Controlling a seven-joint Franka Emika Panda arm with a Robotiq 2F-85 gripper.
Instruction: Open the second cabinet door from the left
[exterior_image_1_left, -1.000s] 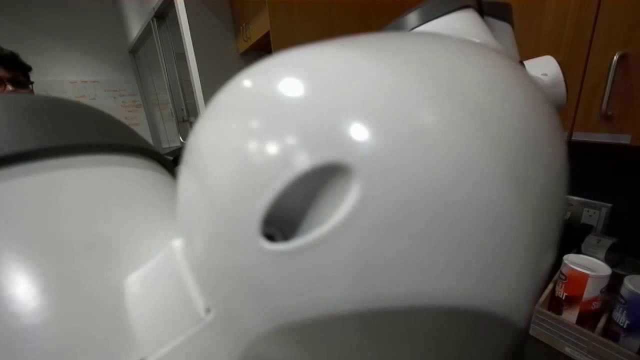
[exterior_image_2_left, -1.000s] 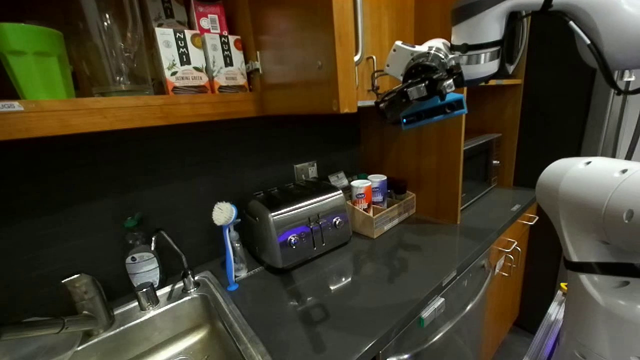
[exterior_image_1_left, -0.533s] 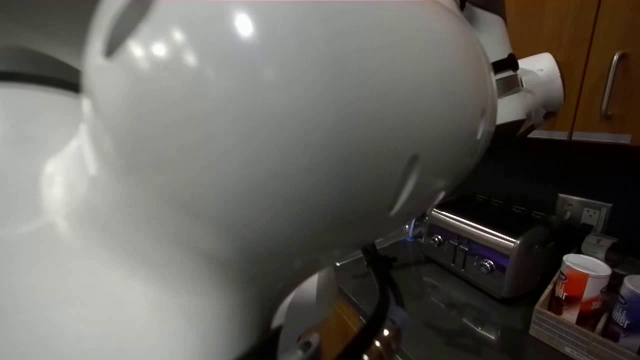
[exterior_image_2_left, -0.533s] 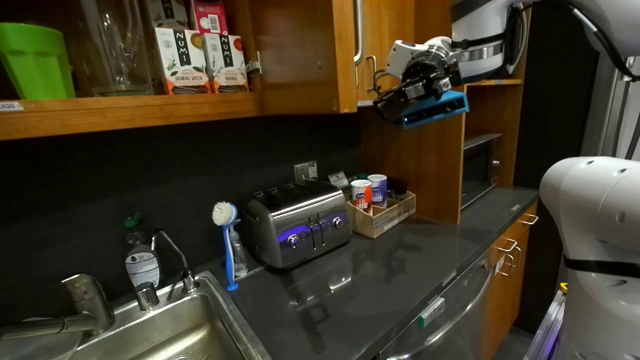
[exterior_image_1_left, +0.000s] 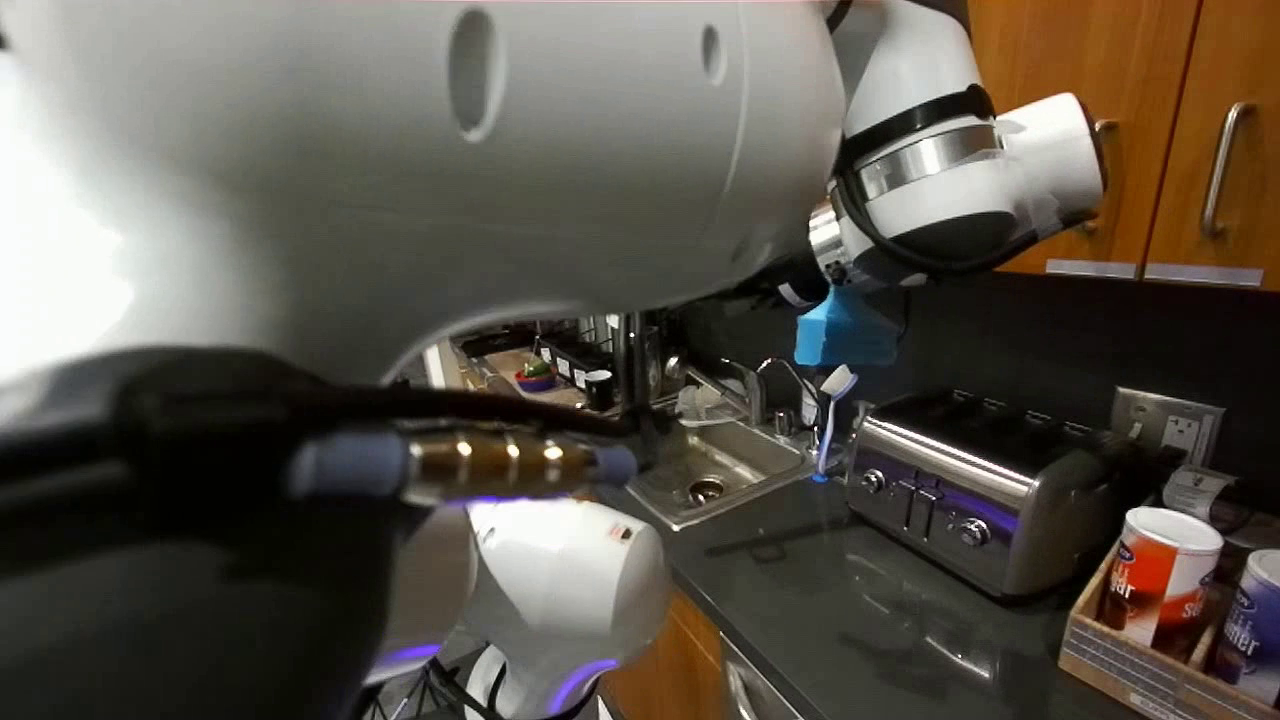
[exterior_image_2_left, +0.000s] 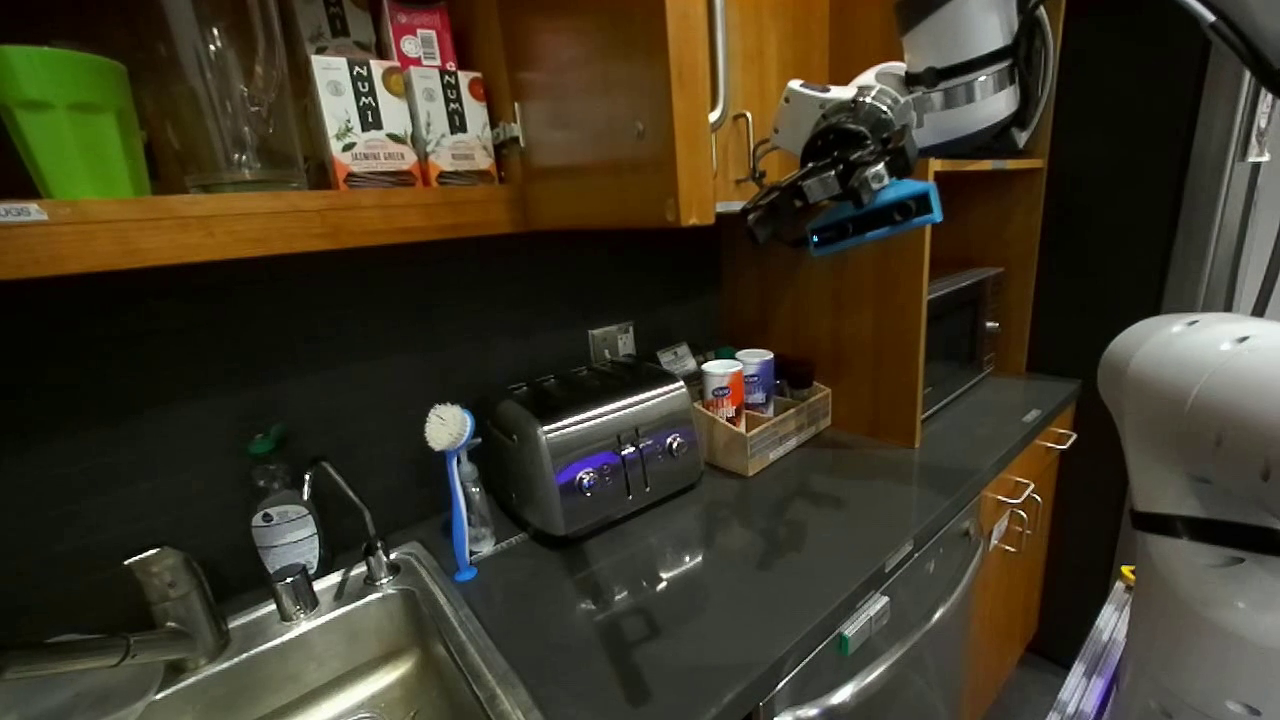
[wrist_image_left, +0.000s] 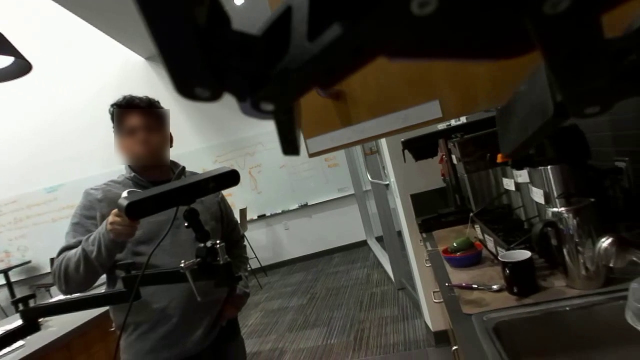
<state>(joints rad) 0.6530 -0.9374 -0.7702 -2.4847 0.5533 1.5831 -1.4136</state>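
Observation:
A wooden cabinet door (exterior_image_2_left: 600, 110) stands swung out from the upper cabinet, its metal handle (exterior_image_2_left: 718, 65) on the outer face near the free edge. Whether it is the second from the left, I cannot tell. Just right of that edge is my gripper (exterior_image_2_left: 770, 215), with the blue camera mount (exterior_image_2_left: 872, 218) beneath it. In the wrist view my gripper (wrist_image_left: 400, 145) has its fingers (wrist_image_left: 289, 130) wide apart, nothing held. Between them shows the outer face of a door (wrist_image_left: 425, 85) with a pale strip along its bottom. The arm hides the gripper in an exterior view.
Closed upper doors (exterior_image_1_left: 1230, 60) flank the arm. Below are a toaster (exterior_image_2_left: 600, 450), a wooden box (exterior_image_2_left: 765, 445) of canisters, a brush (exterior_image_2_left: 455, 480) and a sink (exterior_image_2_left: 440, 600). Tea boxes (exterior_image_2_left: 365, 120) stand on the opened shelf. A person (wrist_image_left: 165, 260) stands ahead.
The large arm links have swung up and aside, uncovering the toaster and sink in an exterior view. The gripper has shifted only slightly. The swung-out door has not moved.

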